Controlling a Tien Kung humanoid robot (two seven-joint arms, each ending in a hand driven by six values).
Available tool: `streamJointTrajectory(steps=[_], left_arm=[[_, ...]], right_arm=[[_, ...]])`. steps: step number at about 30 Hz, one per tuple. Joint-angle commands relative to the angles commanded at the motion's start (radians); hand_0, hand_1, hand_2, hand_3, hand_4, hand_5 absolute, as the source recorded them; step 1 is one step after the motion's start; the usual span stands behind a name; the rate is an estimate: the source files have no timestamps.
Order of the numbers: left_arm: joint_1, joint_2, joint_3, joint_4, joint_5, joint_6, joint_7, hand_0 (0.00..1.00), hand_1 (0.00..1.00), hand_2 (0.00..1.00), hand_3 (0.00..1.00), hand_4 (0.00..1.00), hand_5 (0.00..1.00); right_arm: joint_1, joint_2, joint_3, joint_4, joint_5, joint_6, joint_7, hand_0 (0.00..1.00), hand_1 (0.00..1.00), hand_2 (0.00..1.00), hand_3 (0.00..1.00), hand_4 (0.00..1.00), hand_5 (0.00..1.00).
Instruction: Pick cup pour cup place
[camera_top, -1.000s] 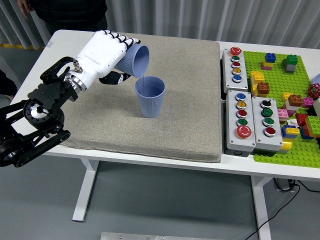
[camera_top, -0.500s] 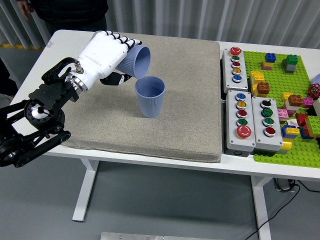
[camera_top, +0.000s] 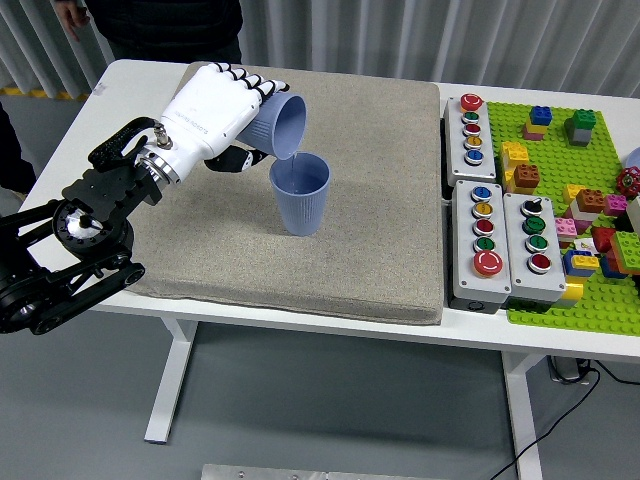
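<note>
A blue cup (camera_top: 278, 124) is gripped by the left hand (camera_top: 212, 112) in the upper left of the frame, tipped steeply with its mouth down and right, directly over the rim of a second cup (camera_top: 299, 194). That second cup is seen upright on the grey mat (camera_top: 380, 230), centre left. A thin stream can be made out between them. The pour step is judged to be in hand, probably near its end. Next, the held cup would need to be righted, moved clear of the upright one and set down on the mat. A person (camera_top: 170, 20) is seen at the top left edge. The right hand is not seen.
</note>
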Motion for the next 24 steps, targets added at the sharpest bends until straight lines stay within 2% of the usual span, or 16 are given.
streamJointTrajectory(steps=[24], left_arm=[[0.008,-0.001,-0.003,0.001,0.000,0.003,0.004,0.539,0.522,0.530,0.539,0.628,0.108]], right_arm=[[-0.006,0.001,0.001,0.000,-0.004,0.001,-0.001,0.683,0.648,0.568,0.575,0.002,0.002]])
